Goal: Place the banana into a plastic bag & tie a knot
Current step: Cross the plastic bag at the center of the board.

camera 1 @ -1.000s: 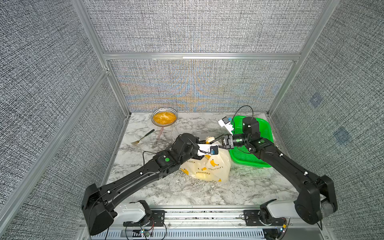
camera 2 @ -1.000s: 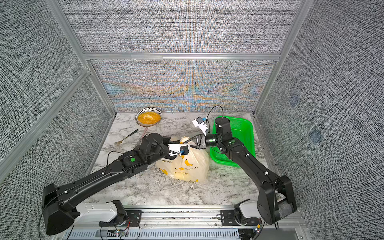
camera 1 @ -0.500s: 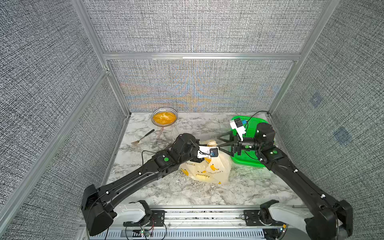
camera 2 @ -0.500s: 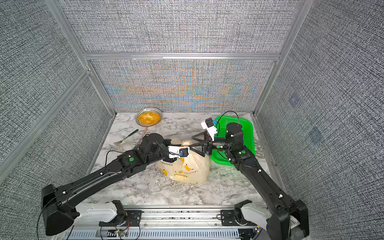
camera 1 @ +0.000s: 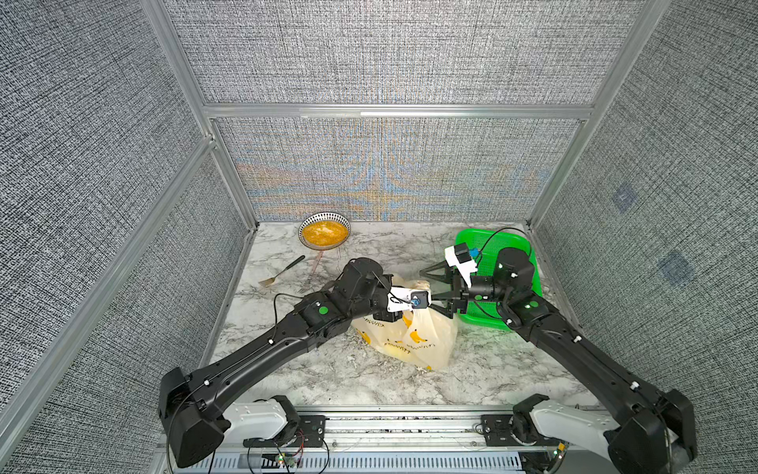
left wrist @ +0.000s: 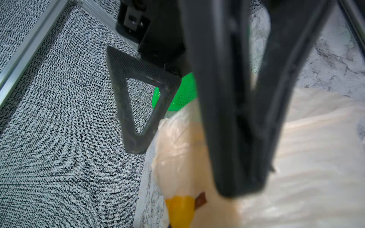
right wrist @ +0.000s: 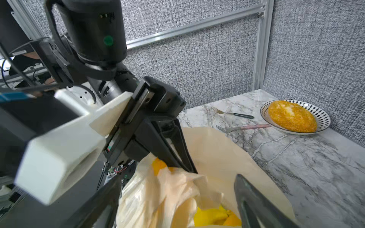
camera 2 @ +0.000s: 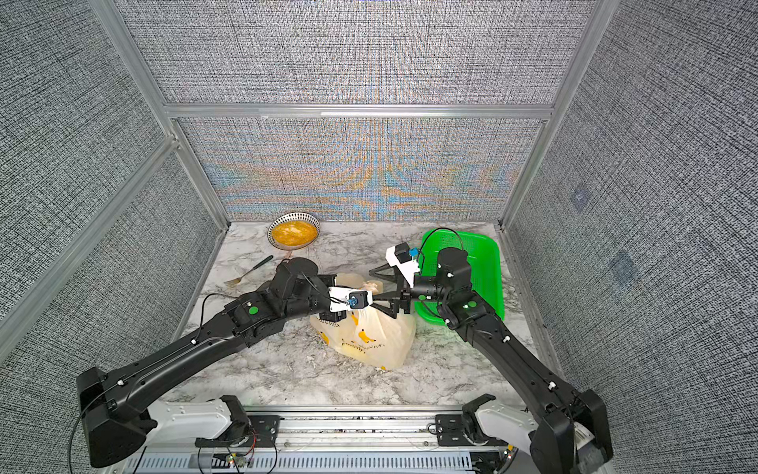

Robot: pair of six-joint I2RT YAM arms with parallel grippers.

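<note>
Whereas a second ago the right tool (camera 1: pixel 426 285) sat half-closed right against the left one, it now stands there with its jaws spread wide. On the near-middle of the marble bench (camera 1: pixel 328 377) the plastic bag (camera 1: pixel 414 344) has stayed put. It is thin, translucent cream, printed with small yellow banana bunches and dark lettering, slumped and bulging. Its bunched top is drawn up to the left tool (right wrist: pixel 189 167), whose fingers are pressed together, pinching that plastic. Yellow of the banana (right wrist: pixel 215 216) shows inside. Farther back lie a dark-handled fork (camera 1: pixel 283 271) and a pink-handled fork (right wrist: pixel 245 128), then a patterned bowl (camera 1: pixel 325 234) of orange food by the back wall.
</note>
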